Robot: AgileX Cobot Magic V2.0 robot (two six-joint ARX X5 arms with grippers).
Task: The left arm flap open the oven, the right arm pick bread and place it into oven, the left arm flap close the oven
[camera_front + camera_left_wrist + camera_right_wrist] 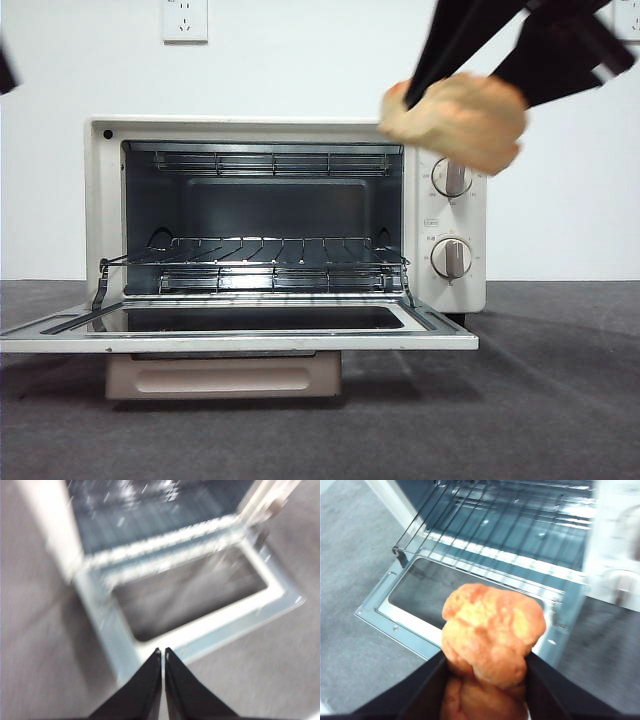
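Cream-white and boxy, the oven [285,215] stands with its glass door [240,328] already dropped flat and its thin wire rack [255,255] bare, so opening looks done; placing and closing remain. Left gripper [163,652] waits pinched together over the door. At two o'clock of the oven mouth, the right gripper [462,98] clamps the lumpy golden bread [455,120] aloft.

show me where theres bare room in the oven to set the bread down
The wire rack between the oven side walls is bare; so is the lowered door in front. Crowded spot: by the knobs, where the right gripper holds the bread.
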